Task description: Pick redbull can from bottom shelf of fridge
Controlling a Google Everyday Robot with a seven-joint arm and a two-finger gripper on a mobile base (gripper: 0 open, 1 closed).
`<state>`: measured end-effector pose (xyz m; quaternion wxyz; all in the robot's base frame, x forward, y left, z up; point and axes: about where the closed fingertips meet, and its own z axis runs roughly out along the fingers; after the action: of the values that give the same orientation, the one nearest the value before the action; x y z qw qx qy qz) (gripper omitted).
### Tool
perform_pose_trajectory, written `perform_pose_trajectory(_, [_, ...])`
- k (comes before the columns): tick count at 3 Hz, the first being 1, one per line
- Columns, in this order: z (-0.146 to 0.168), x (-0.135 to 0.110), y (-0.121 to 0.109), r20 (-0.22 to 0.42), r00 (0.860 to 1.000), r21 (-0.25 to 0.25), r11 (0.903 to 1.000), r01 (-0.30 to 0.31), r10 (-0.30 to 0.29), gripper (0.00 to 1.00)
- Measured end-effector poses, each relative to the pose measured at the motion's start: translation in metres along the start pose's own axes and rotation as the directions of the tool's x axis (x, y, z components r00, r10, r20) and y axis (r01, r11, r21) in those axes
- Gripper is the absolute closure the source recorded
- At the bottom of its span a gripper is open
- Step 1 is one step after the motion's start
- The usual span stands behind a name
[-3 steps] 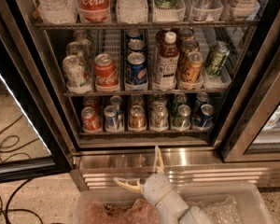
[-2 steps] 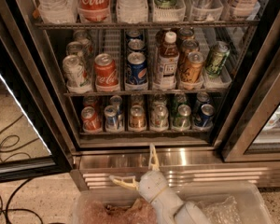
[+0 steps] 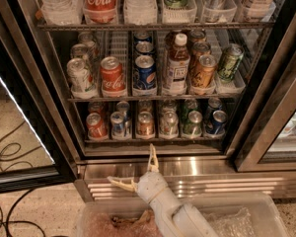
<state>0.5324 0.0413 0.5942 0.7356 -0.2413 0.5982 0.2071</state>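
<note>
A clear plastic bin (image 3: 266, 206) is being shown at the bottom edge, nearest the camera, with the white arm (image 3: 187, 221) being held over it; the gripper (image 3: 129, 163) is being held low in front of the ribbed steel base panel (image 3: 227, 181) of the fridge (image 3: 37, 83), below the racks and apart from every can; its fingers are being held spread wide, one pointing up toward the shelves and one out to the left, with nothing between them. Beyond the panel, the bottom shelf (image 3: 153, 140) is being shown with six lanes of cans; the redbull can (image 3: 117, 123) is being kept upright at the front of the second lane from the left, just beside a red can (image 3: 96, 125) on one side and an orange can (image 3: 145, 124) on the other; a second slim can seems to be sitting behind it. Farther up, the rack with the brown bottle (image 3: 176, 63) is being left out of the job.

By judgement, the approach step is being worked; the can is not yet being touched. Next, the gripper is probably needing to be raised to bottom-shelf height, shifted a little left to line up with the second lane, turned so the jaws straddle the slim body, and fed in between the lane walls; care is being called for so the neighbouring cans are not being knocked.
</note>
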Motion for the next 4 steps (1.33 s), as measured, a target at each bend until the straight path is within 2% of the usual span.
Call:
perform_pose_trajectory(1, [0.016, 0.004, -0.002, 0.003, 1.0, -0.002, 0.9999, 0.01, -0.01, 0.0])
perform_pose_trajectory(2, [0.051, 0.003, -0.004, -0.006, 0.999, -0.026, 0.999, 0.035, -0.036, 0.0])
perform_pose_trajectory(3, [0.051, 0.003, -0.004, -0.006, 0.999, -0.026, 0.9991, 0.035, -0.035, 0.0])
perform_pose_trajectory(4, [0.073, 0.018, -0.005, 0.053, 0.998, -0.001, 0.9996, 0.027, -0.027, 0.0])
